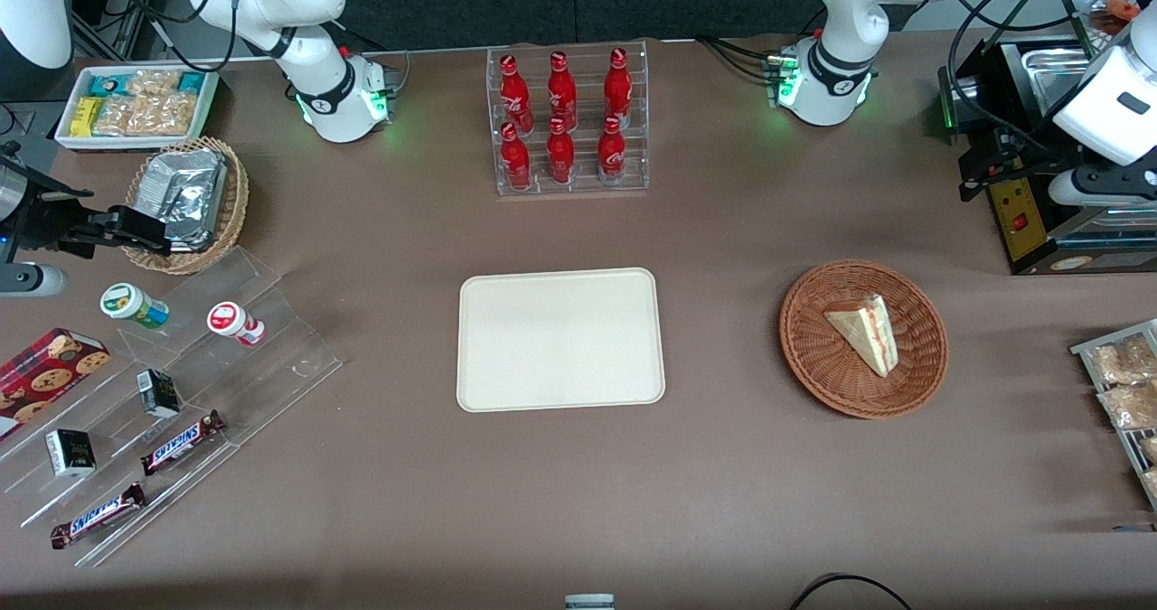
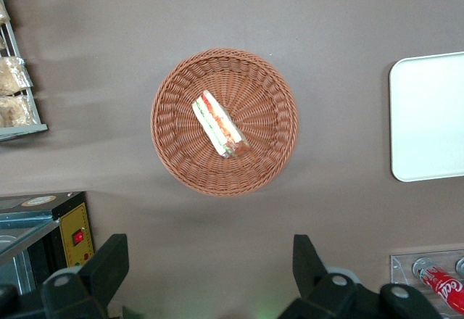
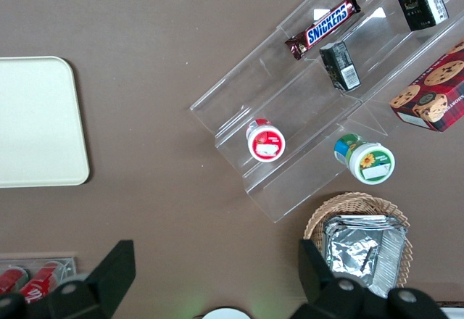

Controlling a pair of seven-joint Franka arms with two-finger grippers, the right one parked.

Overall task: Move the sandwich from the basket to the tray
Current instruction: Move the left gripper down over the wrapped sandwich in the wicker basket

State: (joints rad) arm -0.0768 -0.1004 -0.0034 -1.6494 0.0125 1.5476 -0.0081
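The sandwich (image 1: 868, 332), a white bread wedge with red and green filling, lies in the reddish-brown wicker basket (image 1: 813, 357). The left wrist view shows the sandwich (image 2: 217, 125) in the basket (image 2: 174, 152) from above. The cream-white tray (image 1: 560, 339) lies bare on the table beside the basket, toward the parked arm's end; its edge shows in the left wrist view (image 2: 428, 116). My left gripper (image 1: 981, 172) hangs high, farther from the front camera than the basket, near the black appliance. In its wrist view the gripper (image 2: 209, 261) is open and empty, well apart from the basket.
A black appliance (image 1: 1039, 221) stands at the working arm's end. A rack of snack packets (image 1: 1125, 393) lies nearer the front camera there. A clear rack of red bottles (image 1: 568, 122) stands farther from the front camera than the tray. A tan basket of foil packets (image 1: 185, 203) sits at the parked arm's end.
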